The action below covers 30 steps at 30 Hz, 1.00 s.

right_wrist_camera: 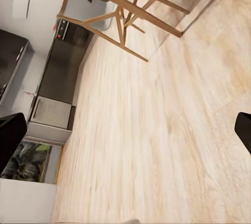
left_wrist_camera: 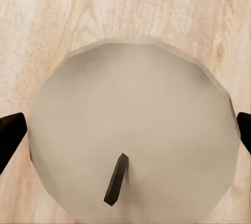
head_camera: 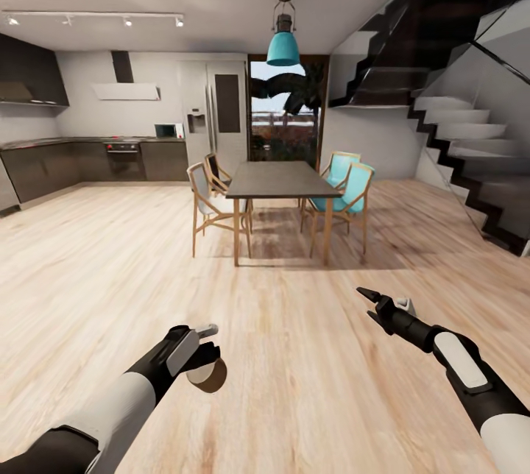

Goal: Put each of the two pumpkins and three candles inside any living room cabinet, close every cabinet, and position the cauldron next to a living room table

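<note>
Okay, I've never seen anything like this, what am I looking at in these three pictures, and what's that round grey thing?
It's a simulated two-armed robot. The wide picture comes from its head camera: both arms reach over a wooden floor, with a dining table and chairs ahead. The other two pictures come from cameras on each wrist. The left hand grips a candle, the round grey thing, seen from above with its dark wick. The right hand is open and holds nothing.

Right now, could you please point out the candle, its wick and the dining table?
candle [left_wrist_camera: 130,130]: left wrist view, its flat beige top face.
wick [left_wrist_camera: 116,179]: left wrist view, mid-length of the dark strip.
dining table [head_camera: 280,179]: head view, bare dark tabletop.
</note>
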Available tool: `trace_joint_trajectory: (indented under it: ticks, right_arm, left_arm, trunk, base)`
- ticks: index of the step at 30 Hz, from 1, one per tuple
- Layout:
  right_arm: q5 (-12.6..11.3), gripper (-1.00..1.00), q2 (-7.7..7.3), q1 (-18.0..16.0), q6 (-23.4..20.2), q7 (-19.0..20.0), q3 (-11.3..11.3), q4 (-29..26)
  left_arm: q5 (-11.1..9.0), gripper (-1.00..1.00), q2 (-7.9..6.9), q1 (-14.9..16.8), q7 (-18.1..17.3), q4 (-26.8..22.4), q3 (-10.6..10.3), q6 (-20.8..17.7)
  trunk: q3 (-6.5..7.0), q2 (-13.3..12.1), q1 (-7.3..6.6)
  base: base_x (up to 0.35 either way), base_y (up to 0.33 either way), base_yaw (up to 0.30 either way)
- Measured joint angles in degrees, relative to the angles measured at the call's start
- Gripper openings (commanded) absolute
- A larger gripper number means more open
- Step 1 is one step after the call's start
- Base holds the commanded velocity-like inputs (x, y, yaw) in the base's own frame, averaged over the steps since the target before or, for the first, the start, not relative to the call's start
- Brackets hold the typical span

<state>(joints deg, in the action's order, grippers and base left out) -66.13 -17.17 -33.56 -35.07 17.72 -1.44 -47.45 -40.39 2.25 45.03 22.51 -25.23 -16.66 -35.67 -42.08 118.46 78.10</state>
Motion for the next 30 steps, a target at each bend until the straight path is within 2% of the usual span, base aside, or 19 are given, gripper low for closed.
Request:
trace_joint_trajectory:
  ticks: [10,19,30]
  right_arm:
    - [0.2,1.00,0.52,0.0,0.7,-0.2,0.0,-0.1]
    - [-0.1,1.00,0.02,0.0,1.5,-0.1,0.0,0.0]
    - [-0.1,1.00,-0.06,0.0,1.4,-0.1,0.1,0.0]
  left_arm:
    - [0.1,-1.00,-0.09,0.0,0.0,0.0,0.0,0.0]
    - [0.1,-1.00,-0.28,0.0,0.0,0.0,-0.1,0.0]
    - [0.0,-1.00,-0.37,0.0,0.0,0.0,-0.1,0.0]
  trunk:
    - [0.02,0.0,0.01]
    - [0.02,0.0,0.01]
    - [0.19,0.0,0.03]
  base:
    - [0.264,-0.193,0.282]
    - [0.231,-0.213,0.286]
    - [0.107,-0.100,0.286]
